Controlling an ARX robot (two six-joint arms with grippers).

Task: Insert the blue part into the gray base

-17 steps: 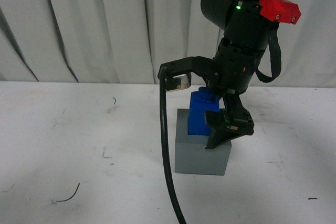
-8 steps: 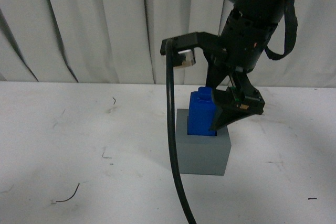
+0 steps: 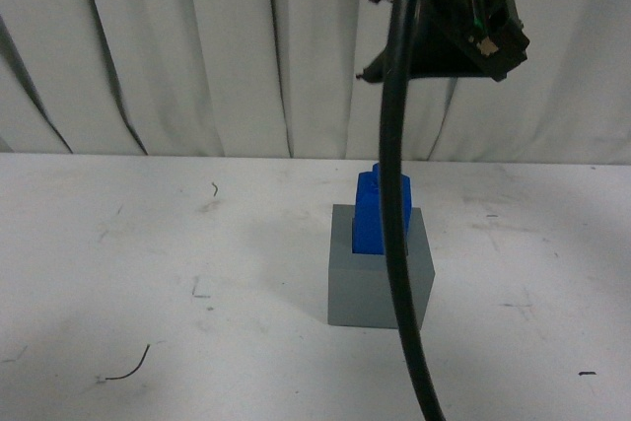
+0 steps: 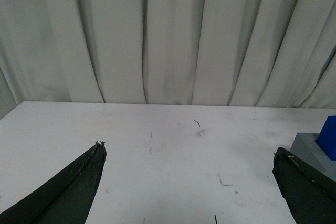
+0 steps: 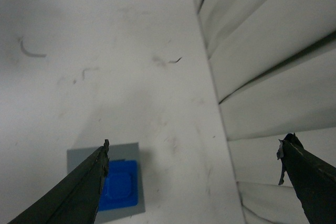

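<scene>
Apparently done: blue part (image 3: 382, 212) stands upright in the gray base (image 3: 380, 288) recess on the table (image 3: 148, 263), unheld. Right gripper (image 5: 194, 182) spread wide above it; left gripper (image 4: 189, 192) also wide, empty.

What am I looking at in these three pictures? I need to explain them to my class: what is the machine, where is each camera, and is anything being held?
It is a two-armed robot at a white table. One camera looks forward from its body; the other two sit on its wrists. On the table a blue part stands in a gray base. The right gripper, raised above them, is open and empty. The left gripper is also open, holding nothing. A black cable hangs in front.
</scene>
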